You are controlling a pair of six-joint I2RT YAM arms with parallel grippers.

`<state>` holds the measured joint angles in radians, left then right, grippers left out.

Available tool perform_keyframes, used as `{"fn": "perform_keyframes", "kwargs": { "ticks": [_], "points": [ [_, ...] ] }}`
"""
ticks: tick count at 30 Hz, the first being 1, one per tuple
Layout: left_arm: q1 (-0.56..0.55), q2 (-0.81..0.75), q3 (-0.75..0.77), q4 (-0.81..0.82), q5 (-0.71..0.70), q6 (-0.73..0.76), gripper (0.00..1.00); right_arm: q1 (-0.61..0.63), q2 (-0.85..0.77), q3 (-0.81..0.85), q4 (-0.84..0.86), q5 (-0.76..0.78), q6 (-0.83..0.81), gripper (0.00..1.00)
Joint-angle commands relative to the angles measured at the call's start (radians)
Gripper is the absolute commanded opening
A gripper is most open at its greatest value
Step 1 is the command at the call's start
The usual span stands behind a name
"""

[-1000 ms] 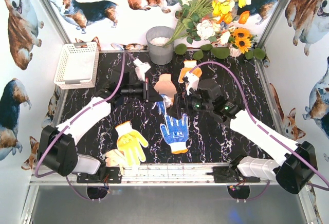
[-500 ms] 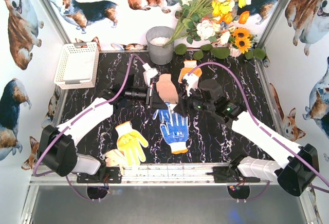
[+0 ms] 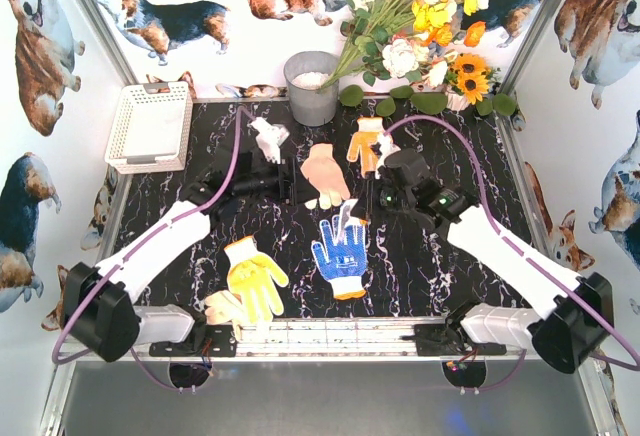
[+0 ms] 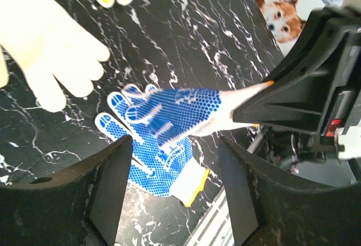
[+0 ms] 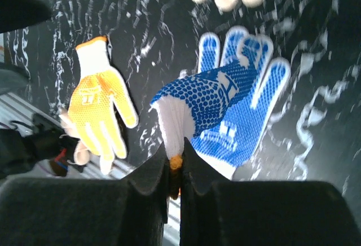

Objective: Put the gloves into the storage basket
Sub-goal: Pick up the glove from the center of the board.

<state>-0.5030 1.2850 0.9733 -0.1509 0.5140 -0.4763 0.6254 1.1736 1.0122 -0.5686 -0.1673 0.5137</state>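
**Right gripper nipped blue-dotted glove by its cuff**

The jaws were pinched tight on the glove's white, orange-edged cuff. Its long axis ran straight out from them, fingers pointing away over a second blue glove lying flat below. Opposite, the left gripper stood partly open, holding nothing. The storage basket sat well off beyond the left gripper.

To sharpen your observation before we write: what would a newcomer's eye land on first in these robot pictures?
Probably the right hand, pinched on the white cuff of a blue dotted glove held above a second blue glove lying flat in the middle. Next come the corgi wall pictures all around and the flower bouquet at the back.
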Motion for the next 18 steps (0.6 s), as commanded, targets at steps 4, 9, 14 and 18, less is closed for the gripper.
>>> {"fn": "perform_keyframes", "kwargs": {
  "ticks": [4,9,14,18],
  "points": [
    [-0.010,-0.078,-0.074,0.193,-0.105,-0.060,0.60,-0.018,-0.040,-0.062,-0.015,-0.055,0.512,0.00],
    [-0.085,-0.126,-0.103,0.229,-0.110,0.035,0.61,-0.022,-0.040,-0.060,0.024,0.016,0.768,0.00],
    [-0.240,-0.156,-0.064,0.113,-0.296,0.201,0.63,-0.035,0.022,0.027,-0.046,0.004,0.970,0.00],
    [-0.319,-0.162,-0.046,0.117,-0.408,0.268,0.68,-0.036,0.032,0.080,-0.064,0.037,1.032,0.00]
  ]
}}
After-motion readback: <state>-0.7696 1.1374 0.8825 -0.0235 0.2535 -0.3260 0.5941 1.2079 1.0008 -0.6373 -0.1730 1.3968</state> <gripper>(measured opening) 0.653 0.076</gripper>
